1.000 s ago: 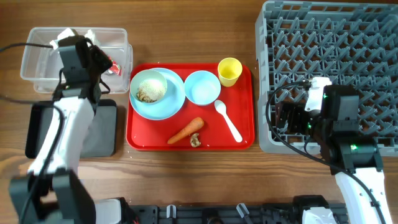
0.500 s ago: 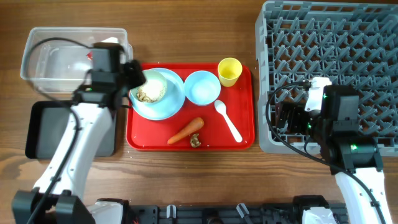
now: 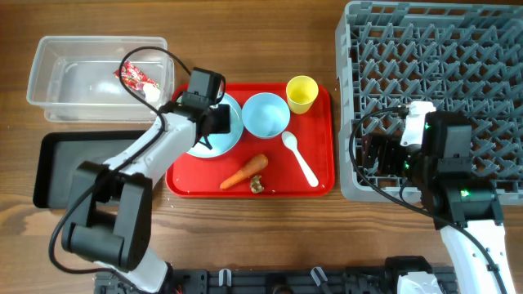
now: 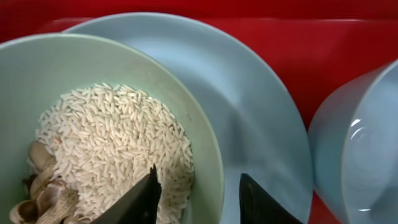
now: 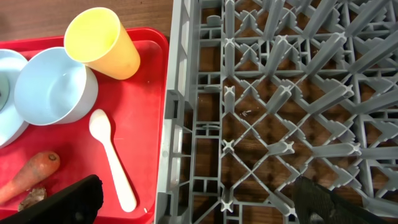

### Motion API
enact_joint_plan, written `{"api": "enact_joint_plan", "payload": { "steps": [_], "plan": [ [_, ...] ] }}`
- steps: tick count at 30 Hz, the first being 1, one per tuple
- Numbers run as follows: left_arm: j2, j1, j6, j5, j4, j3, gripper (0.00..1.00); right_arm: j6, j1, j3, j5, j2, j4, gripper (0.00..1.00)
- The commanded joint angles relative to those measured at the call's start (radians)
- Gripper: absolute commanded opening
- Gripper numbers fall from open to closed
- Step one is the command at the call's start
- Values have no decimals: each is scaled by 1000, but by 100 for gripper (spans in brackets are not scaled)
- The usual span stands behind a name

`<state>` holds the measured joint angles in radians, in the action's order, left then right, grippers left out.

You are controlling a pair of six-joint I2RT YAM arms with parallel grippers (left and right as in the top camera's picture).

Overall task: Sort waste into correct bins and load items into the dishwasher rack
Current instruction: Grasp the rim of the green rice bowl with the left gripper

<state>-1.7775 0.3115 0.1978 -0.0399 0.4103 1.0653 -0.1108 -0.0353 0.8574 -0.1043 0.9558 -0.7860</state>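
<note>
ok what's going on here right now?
The left gripper is open over the bowl of rice and scraps, one finger inside the rim and one outside, above the plate under it; it is closing. The right gripper is open and empty over the rack edge beside the red tray. A wrapper and a tissue lie in the clear tub. The carrot, spoon, cup and empty bowl sit on the red tray.

Red tray (image 3: 186, 178): bare strip at near-left corner; carrot (image 3: 243, 172), spoon (image 3: 300, 159), bowl (image 3: 265, 115), cup (image 3: 301, 93) occupy centre and far side; rack (image 3: 433, 49) walls right edge.
</note>
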Motion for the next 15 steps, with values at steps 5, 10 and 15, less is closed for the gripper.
{"api": "enact_joint_plan", "payload": {
  "steps": [5, 10, 15],
  "plan": [
    [-19, 1, -3, 17, 42, -2, 10, -1, -5, 26, -9, 1, -2, 100],
    [-22, 1, 0, 17, 90, -2, 4, -2, -5, 25, -9, 1, -8, 100],
    [-13, 1, 0, 17, 111, -1, 4, -2, -5, 26, -9, 1, -10, 100]
  ]
}}
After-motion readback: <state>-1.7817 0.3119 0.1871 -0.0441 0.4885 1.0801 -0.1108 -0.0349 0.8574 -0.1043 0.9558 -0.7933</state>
